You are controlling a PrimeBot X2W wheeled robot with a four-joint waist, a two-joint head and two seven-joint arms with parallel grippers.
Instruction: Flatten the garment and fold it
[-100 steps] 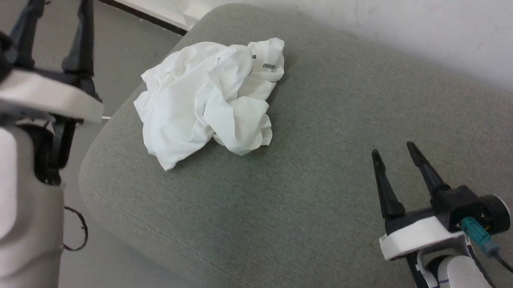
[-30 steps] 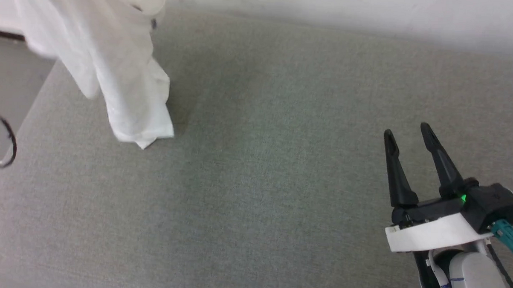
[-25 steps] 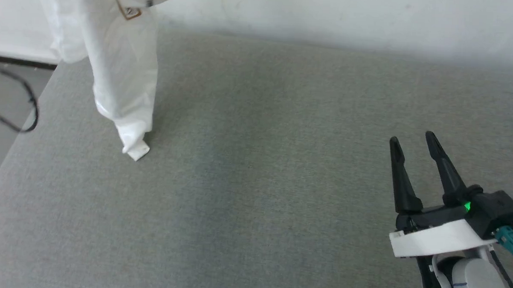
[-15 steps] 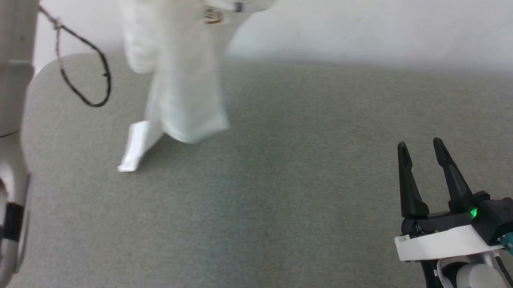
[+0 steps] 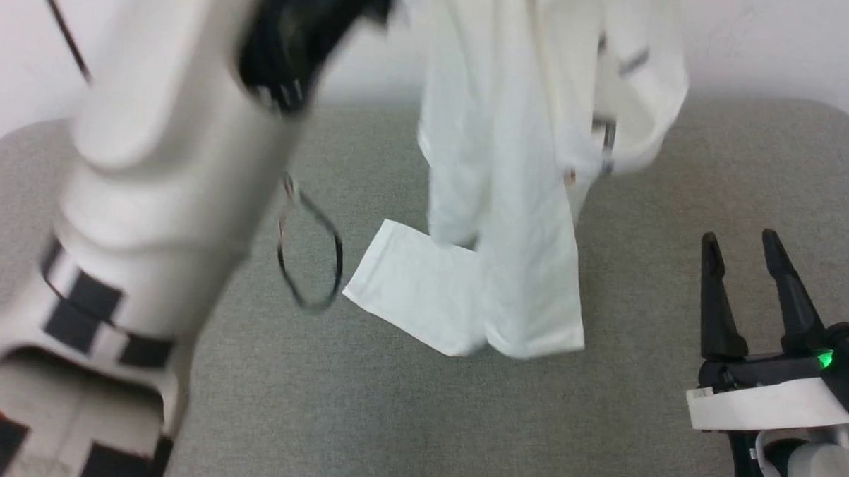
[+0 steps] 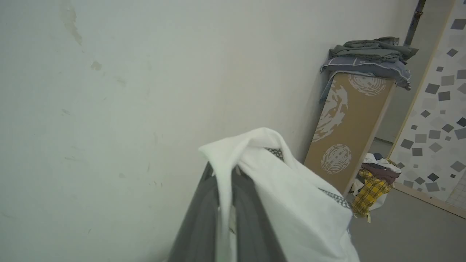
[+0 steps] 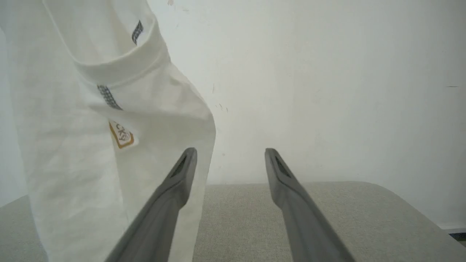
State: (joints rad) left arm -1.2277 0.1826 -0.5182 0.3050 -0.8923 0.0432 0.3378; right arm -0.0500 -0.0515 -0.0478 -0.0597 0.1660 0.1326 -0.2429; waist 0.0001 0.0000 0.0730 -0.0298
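The left tool (image 6: pixel 222 182) gripped the hanging garment (image 5: pixel 510 199), its lower end resting on the grey cushion (image 5: pixel 390 421), while the right tool (image 5: pixel 741 237) stood spread and empty.

Grey-green upholstered cushion (image 5: pixel 390 421) lay below scuffed white wall (image 6: pixel 145 72). Brown board (image 6: pixel 349 127) with white round prints stood by wall, folded grey bedding (image 6: pixel 367 58) on top, yellow plaid cloth (image 6: pixel 369 191) heaped at its foot on grey floor (image 6: pixel 400 225).
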